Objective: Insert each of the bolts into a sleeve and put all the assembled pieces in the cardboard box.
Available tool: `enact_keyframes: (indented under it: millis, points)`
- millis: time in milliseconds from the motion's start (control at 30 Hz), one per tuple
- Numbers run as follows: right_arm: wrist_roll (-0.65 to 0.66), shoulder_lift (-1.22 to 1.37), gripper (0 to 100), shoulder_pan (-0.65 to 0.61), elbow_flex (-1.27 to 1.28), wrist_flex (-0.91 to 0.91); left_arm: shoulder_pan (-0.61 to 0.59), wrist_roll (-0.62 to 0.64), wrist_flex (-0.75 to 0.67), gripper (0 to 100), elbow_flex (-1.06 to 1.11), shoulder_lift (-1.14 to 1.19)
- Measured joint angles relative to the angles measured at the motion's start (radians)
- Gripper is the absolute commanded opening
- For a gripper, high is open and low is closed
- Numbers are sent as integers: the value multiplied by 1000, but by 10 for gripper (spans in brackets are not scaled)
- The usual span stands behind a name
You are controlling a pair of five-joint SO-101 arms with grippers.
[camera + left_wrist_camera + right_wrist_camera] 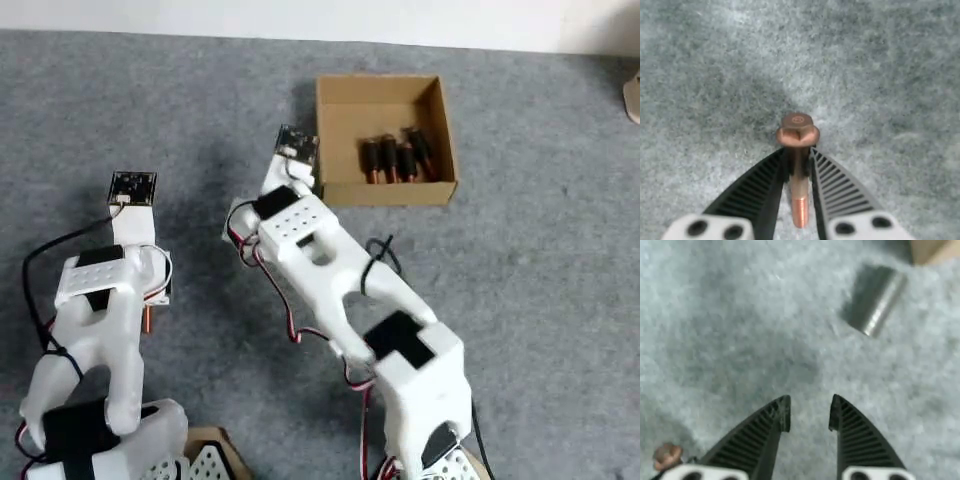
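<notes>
On the left of the grey felt-covered table [540, 300], the left gripper [799, 155] has its ribbed black fingers pinched on the shank of a copper-coloured flanged hex bolt [797, 132]. The head juts past the fingertips, and the threaded end runs back between them toward the wrist. From above, the left arm's white body covers these fingers. Further right, the right gripper [810, 411] hangs over bare felt with its fingers spread and nothing between them. A short grey metal sleeve [874, 300] lies on its side ahead of them, blurred, near a cut-off corner of the open brown cardboard box [390, 192]. A small copper-coloured blob [667, 455] at the edge of the right wrist view is too blurred to identify. Inside the box, several dark sleeves with copper bolts in them [395, 158] lie side by side; their exact number is hard to make out.
</notes>
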Motion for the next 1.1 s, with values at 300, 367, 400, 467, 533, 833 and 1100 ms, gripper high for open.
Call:
enact_keyframes:
  millis: [300, 367, 400, 467, 533, 833, 1100]
  points:
    - [58, 158, 135, 41, -166, 0, 0, 0, 0, 4, 0, 0]
    - [63, 161, 135, 55, -186, 0, 0, 0, 0, 4, 0, 0]
    - [63, 161, 135, 63, -195, 0, 0, 0, 0, 4, 0, 0]
    - [63, 161, 135, 74, -203, 0, 0, 0, 0, 4, 0, 0]
    - [63, 161, 135, 77, -203, 0, 0, 0, 0, 4, 0, 0]
    - [63, 161, 135, 101, -203, 34, 0, 0, 0, 5, 0, 0]
    - [63, 161, 132, 112, -203, 34, 0, 0, -20, 5, 0, 0]
